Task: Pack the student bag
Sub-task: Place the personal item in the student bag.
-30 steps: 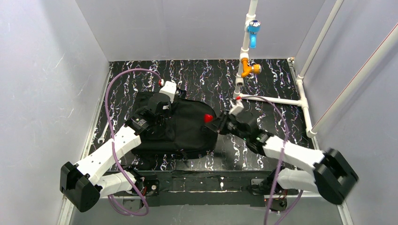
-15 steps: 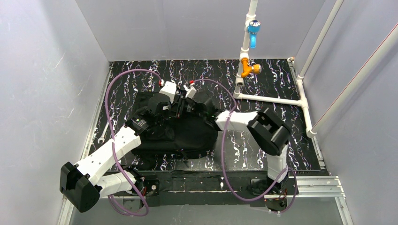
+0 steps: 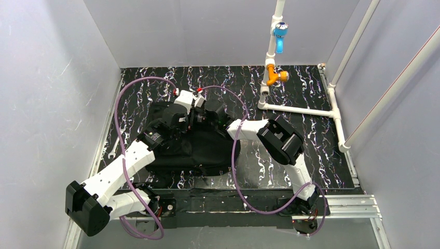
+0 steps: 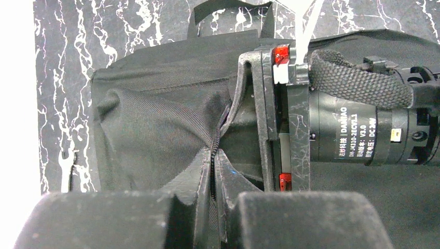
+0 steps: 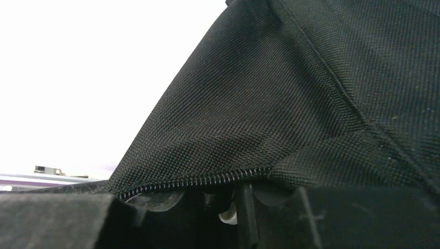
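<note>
The student bag (image 3: 200,148), a soft black backpack, lies flat on the marbled table with its top loop (image 4: 231,8) toward the back. My left gripper (image 4: 214,179) is shut on the zipper edge (image 4: 215,142) of the bag's opening and holds that flap up. My right gripper (image 3: 203,118) reaches into the opening from the right; its wrist motor (image 4: 353,135) shows just outside. In the right wrist view, bag fabric (image 5: 290,104) and the zipper (image 5: 197,181) drape over the fingers, so their spread and anything between them is hidden.
A small wrench (image 3: 113,149) lies on the table left of the bag. A white pipe frame (image 3: 298,110) with an orange valve (image 3: 275,77) and a blue valve (image 3: 280,31) stands at the back right. Grey walls enclose the table.
The right arm swung from the bag's right side over to its top opening and went in. The red object at its fingertips no longer shows. The left gripper kept its hold.
</note>
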Available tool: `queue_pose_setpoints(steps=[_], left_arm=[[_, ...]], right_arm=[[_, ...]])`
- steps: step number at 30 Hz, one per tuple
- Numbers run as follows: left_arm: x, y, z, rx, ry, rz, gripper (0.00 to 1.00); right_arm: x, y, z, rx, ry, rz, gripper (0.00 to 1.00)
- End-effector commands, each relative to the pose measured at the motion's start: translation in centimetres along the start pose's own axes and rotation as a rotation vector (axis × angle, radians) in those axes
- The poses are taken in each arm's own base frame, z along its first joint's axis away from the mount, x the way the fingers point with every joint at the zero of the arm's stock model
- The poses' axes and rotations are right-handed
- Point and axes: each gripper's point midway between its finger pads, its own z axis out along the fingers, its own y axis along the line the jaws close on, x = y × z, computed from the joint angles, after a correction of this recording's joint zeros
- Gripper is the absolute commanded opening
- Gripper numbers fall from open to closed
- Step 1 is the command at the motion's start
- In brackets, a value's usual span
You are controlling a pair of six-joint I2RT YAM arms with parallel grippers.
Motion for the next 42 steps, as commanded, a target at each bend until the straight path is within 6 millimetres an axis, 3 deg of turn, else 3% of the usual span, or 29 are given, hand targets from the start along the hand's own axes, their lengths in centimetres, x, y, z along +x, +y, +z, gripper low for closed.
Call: queue_pose_setpoints(steps=[1, 3, 6, 8, 11, 13, 17, 24, 29, 34, 38, 42], left_arm=[[-4.3, -0.6, -2.0, 0.063, -0.165, -0.141, 0.0], [-3.8, -1.0, -2.3, 0.085, -0.143, -0.183, 0.0], [-1.5, -1.4, -2.8, 0.098, -0.059, -0.254, 0.0], [0.9, -1.4, -3.3, 0.101, 0.023, -0.329, 0.0], [5.9, -2.4, -3.7, 0.161, 0.229, -0.587, 0.0], [7.6, -3.0, -3.5, 0.193, 0.31, -0.718, 0.0], [8.8, -3.0, -3.0, 0.181, 0.39, -0.753, 0.0], [10.1, -1.6, -3.0, 0.085, 0.388, -0.769, 0.0], [8.8, -2.0, -3.7, 0.14, 0.351, -0.787, 0.0], [8.7, -2.6, -3.5, 0.163, 0.37, -0.794, 0.0], [8.7, -2.7, -3.3, 0.172, 0.361, -0.791, 0.0], [8.5, -2.7, -3.3, 0.18, 0.355, -0.782, 0.0]], right_arm=[[2.5, -3.9, 0.0, 0.114, 0.07, -0.023, 0.42], [3.1, -4.5, -0.7, 0.161, 0.099, -0.028, 0.48], [3.7, -5.4, -2.3, 0.264, 0.153, -0.061, 0.63], [4.3, -5.9, -3.4, 0.332, 0.222, -0.092, 0.73], [5.5, -5.3, -6.0, 0.378, 0.293, -0.113, 0.86], [5.4, -5.3, -8.5, 0.469, 0.32, -0.155, 0.88], [3.5, -4.0, -11.6, 0.553, 0.246, -0.235, 0.9], [3.2, -3.1, -10.4, 0.533, 0.217, -0.233, 0.9], [5.1, 0.1, -8.3, 0.398, 0.194, -0.213, 0.79], [6.9, 2.1, -7.5, 0.401, 0.126, -0.245, 0.85], [7.9, -0.1, -7.4, 0.517, 0.12, -0.302, 0.86], [7.9, -3.7, -8.3, 0.665, 0.107, -0.35, 0.78]])
